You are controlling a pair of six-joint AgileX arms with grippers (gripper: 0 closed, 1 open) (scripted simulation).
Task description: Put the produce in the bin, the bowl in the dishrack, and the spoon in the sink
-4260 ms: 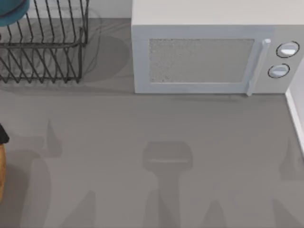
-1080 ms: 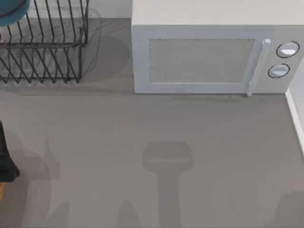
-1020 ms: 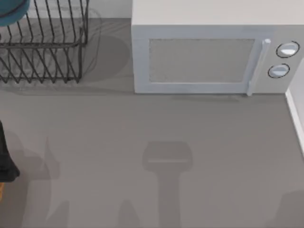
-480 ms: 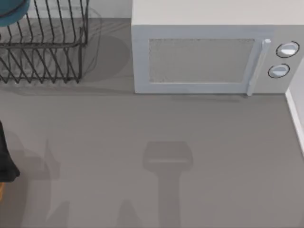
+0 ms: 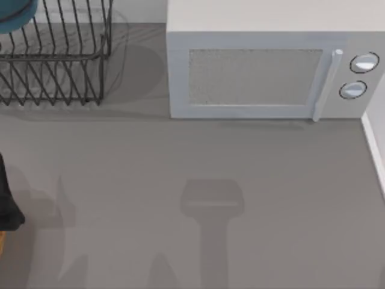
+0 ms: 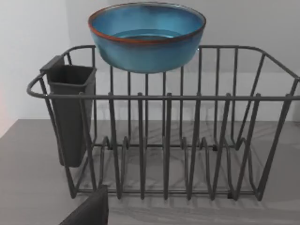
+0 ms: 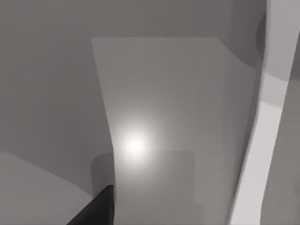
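You see the bowl [image 6: 146,36] already sitting in the dishrack [image 6: 164,140]: in the left wrist view it rests on top of the rear rods, upright, with its reddish rim level. In the top view the bowl [image 5: 15,15] is only a teal slice at the far left corner, inside the dishrack [image 5: 57,60]. A dark utensil cup [image 6: 70,112] hangs on 1 end of the rack.

The white microwave [image 5: 264,66] stands just beside the rack, toward the right of the table, with its door closed and 2 round knobs at its right end. The grey table [image 5: 198,180] in front of both carries some soft shadows.

Your left arm is at the left edge of the top view, where a dark piece [image 5: 7,198] of it comes in above something orange. Its wrist camera faces the rack from the front. A dark corner low in that picture is possibly 1 fingertip, so I cannot tell how the fingers of the left gripper stand.

The right wrist view looks at pale grey surfaces with 1 bright spot; a similar dark corner is there, and for the right gripper also I cannot tell.
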